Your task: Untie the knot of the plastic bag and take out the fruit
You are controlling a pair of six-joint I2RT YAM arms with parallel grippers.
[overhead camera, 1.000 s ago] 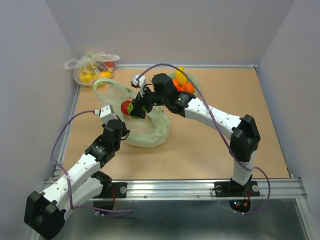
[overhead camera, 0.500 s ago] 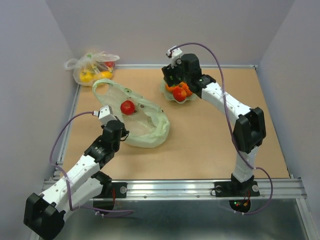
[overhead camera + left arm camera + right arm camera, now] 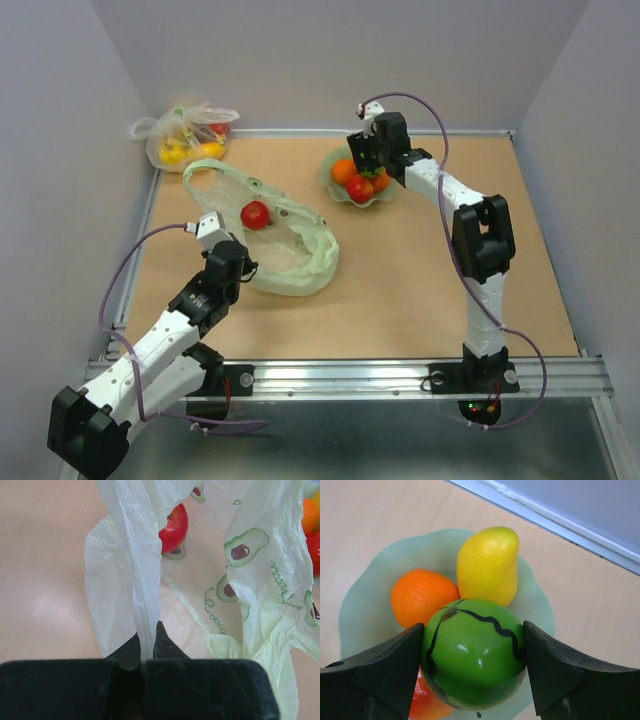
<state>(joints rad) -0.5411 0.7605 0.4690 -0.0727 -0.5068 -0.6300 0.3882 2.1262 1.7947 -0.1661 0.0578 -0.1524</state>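
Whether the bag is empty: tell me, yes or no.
No, one red fruit lies inside the bag, plain in the top view.

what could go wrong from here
1. The green fruit in the right gripper is right above an orange fruit and a yellow fruit in the bowl; let go there, it may roll off and out.
2. The left gripper pinches only a thin fold of the plastic bag; it may slip or tear before the red fruit is out.
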